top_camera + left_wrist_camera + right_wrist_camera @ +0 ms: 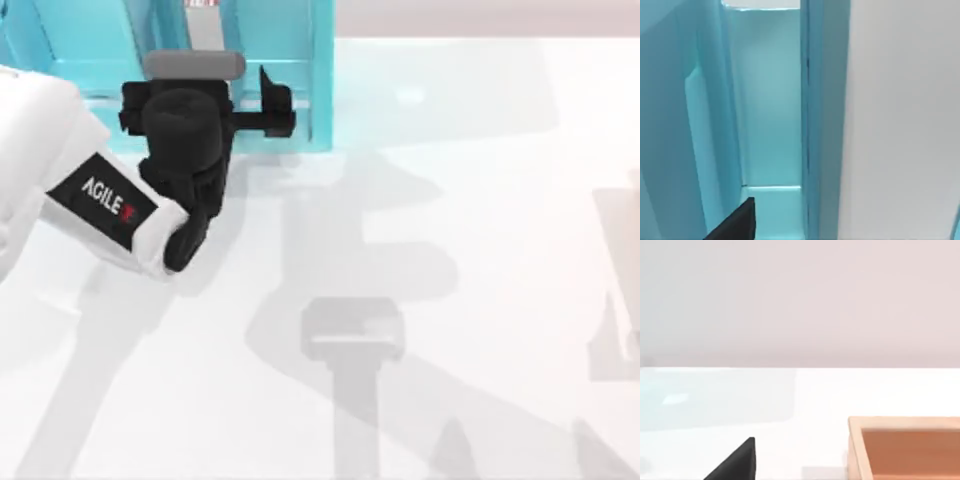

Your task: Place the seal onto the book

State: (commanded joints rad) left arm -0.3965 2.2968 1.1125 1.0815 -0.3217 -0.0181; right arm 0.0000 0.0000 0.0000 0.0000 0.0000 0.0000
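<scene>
An open tan box sits on the white tabletop [790, 440] near the right claw [737, 462], while the left claw [195, 65] reaches into the teal shelf [322, 70]; I cannot tell either claw's state.

table [480, 200]: white, glossy | shelf [290, 60]: teal, far left | wall: pale

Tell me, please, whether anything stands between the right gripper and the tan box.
Nothing visible does: bare white table lies between the right gripper's finger and the tan box. The left gripper is over at the teal shelf.
</scene>
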